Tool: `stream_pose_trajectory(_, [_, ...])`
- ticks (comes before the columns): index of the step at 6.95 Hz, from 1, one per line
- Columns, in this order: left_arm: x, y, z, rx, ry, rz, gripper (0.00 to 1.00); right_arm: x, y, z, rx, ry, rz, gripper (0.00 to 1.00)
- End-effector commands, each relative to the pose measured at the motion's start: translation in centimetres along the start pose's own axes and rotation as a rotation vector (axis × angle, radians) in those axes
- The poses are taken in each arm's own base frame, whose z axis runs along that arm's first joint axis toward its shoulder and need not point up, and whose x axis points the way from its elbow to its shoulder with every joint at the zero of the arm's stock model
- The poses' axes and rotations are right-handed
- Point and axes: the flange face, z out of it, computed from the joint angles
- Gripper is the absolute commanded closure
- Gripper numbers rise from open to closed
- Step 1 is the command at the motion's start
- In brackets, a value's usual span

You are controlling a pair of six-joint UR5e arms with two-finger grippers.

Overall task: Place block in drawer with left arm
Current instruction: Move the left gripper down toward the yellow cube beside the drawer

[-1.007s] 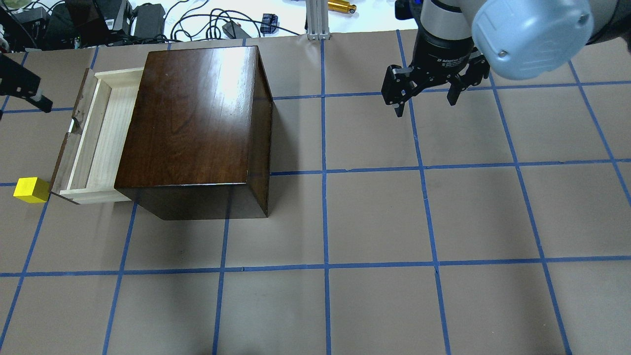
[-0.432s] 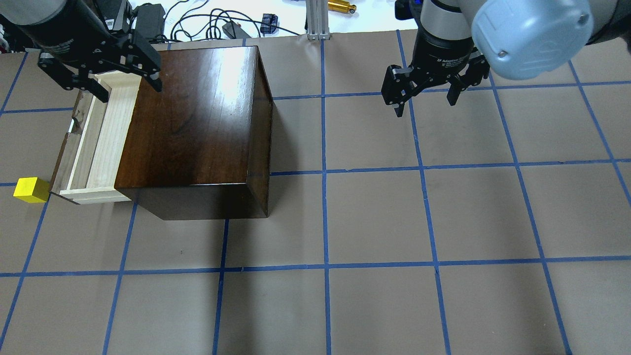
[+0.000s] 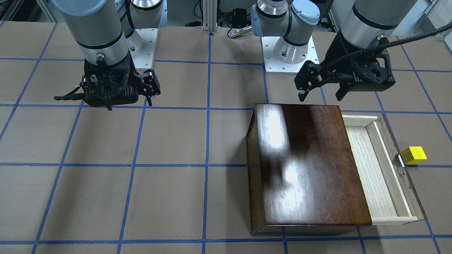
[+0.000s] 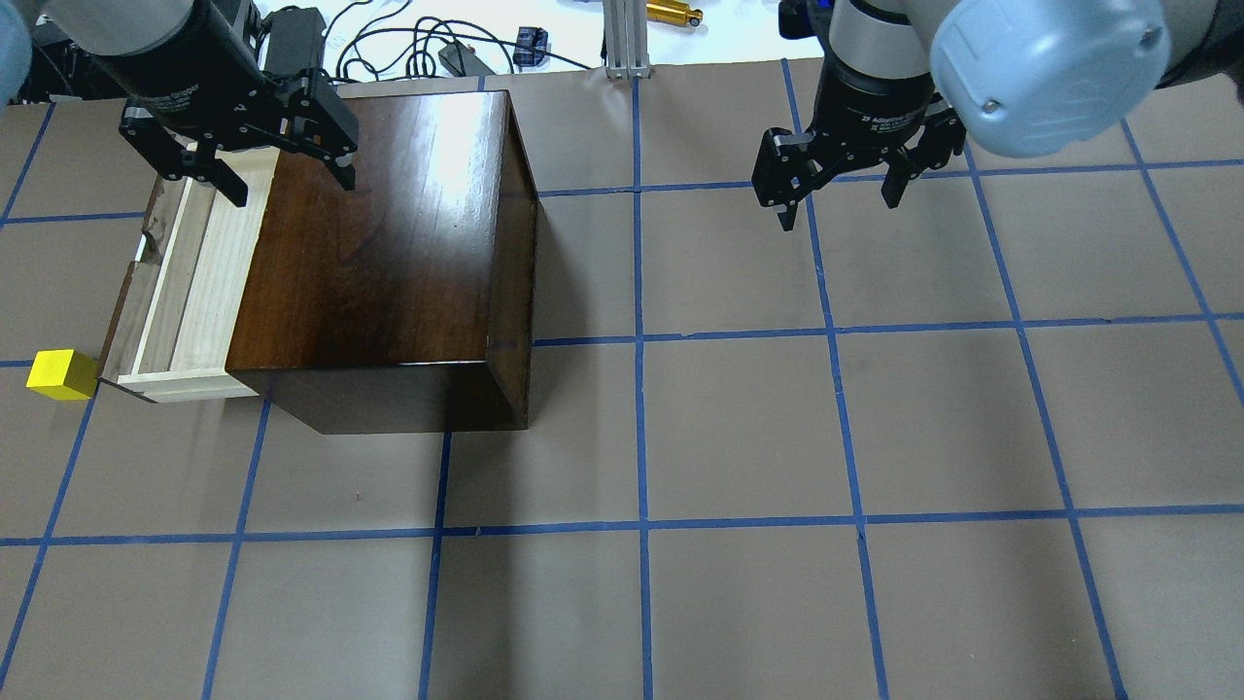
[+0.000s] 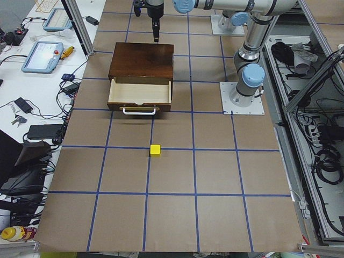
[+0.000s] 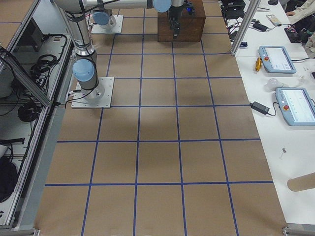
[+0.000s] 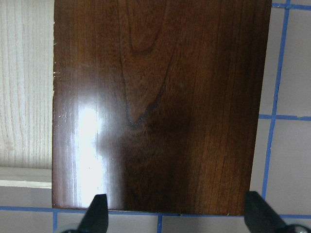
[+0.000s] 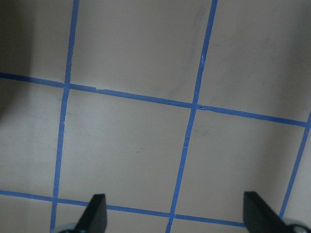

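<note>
The yellow block (image 4: 62, 374) lies on the table just left of the drawer's near front corner, and also shows in the front view (image 3: 414, 155). The pale-wood drawer (image 4: 190, 282) stands pulled out of the dark-brown box (image 4: 389, 233) and is empty. My left gripper (image 4: 292, 189) is open and empty, hovering over the far end of the box top, beside the drawer's back corner. In the left wrist view the box top (image 7: 160, 97) fills most of the frame. My right gripper (image 4: 838, 209) is open and empty over bare table at the far right.
Cables and power bricks (image 4: 292, 39) and an aluminium post (image 4: 622, 39) lie past the table's far edge. Blue tape lines grid the brown table (image 4: 739, 437). The robot bases (image 3: 289, 53) stand behind the box.
My left gripper has come in from the view's left edge and moved right, to above the drawer's far end and the box top. The right arm, block and drawer have not moved.
</note>
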Motion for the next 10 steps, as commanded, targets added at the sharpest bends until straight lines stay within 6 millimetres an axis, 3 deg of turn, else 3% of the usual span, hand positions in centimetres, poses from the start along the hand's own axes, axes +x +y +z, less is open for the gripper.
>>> stream_pose_trajectory(1, [-0.4,0.1,-0.7,0.019,-0.003,0.001,0.0,0.0,0.0,0.0,0.0,0.0,0.0,0.0])
stream_pose_trajectory(2, [-2.8,0.0,-0.9,0.022,-0.062,0.032,0.0,0.0,0.0,0.0,0.0,0.0,-0.002,0.0])
stream_pose_trajectory(7, [-20.2,-0.2,-1.0,-0.02,-0.074,0.217,0.0,0.0,0.0,0.0,0.0,0.0,0.0,0.0])
stream_pose_trajectory(9, [-29.6,0.6,0.2,-0.047,-0.044,0.32,0.0,0.0,0.0,0.0,0.0,0.0,-0.002,0.0])
stream_pose_trajectory(10, [-32.5,0.8,1.1,-0.059,-0.031,0.414,0.0,0.0,0.0,0.0,0.0,0.0,-0.002,0.0])
